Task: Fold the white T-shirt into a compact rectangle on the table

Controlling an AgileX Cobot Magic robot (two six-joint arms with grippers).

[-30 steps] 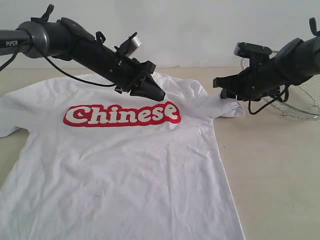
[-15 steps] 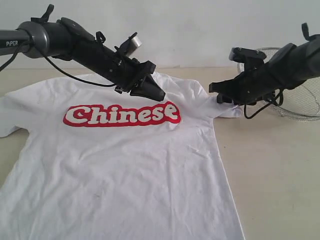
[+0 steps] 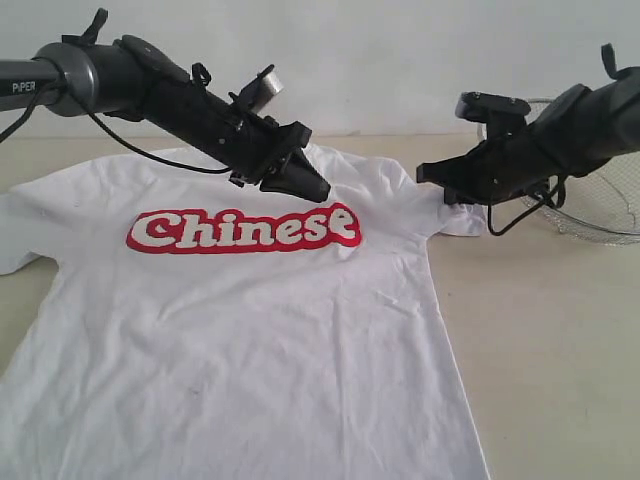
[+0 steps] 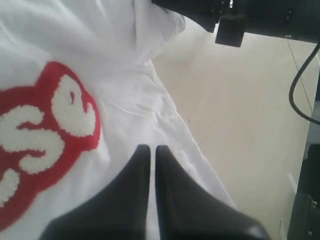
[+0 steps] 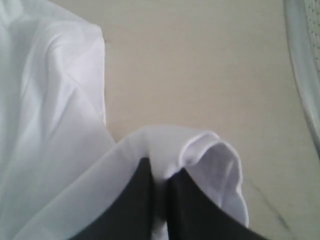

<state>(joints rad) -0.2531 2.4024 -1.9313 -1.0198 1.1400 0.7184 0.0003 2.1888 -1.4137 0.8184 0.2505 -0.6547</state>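
The white T-shirt (image 3: 250, 340) lies spread flat, chest up, on the table (image 3: 540, 330), its red "Chinese" lettering (image 3: 243, 229) facing me. My left gripper (image 3: 322, 193) hangs shut just above the chest, past the last letter (image 4: 45, 140), with its fingertips (image 4: 149, 148) together over white cloth (image 4: 135, 105) and nothing between them. My right gripper (image 3: 432, 176) is shut on the edge of the shirt's right sleeve (image 3: 462, 218). In the right wrist view the sleeve hem (image 5: 210, 155) bunches over and between the black fingers (image 5: 159, 170).
A silver wire-mesh basket (image 3: 600, 205) stands at the back right, behind the right arm; its rim (image 5: 306, 60) shows close to the sleeve. Bare tabletop (image 5: 200, 65) lies to the right of the shirt. The right arm (image 4: 250, 15) reaches in near the left gripper.
My right gripper has shifted a little to the left and closed on the sleeve edge, which now sits pinched. The left arm and the rest of the shirt have not moved.
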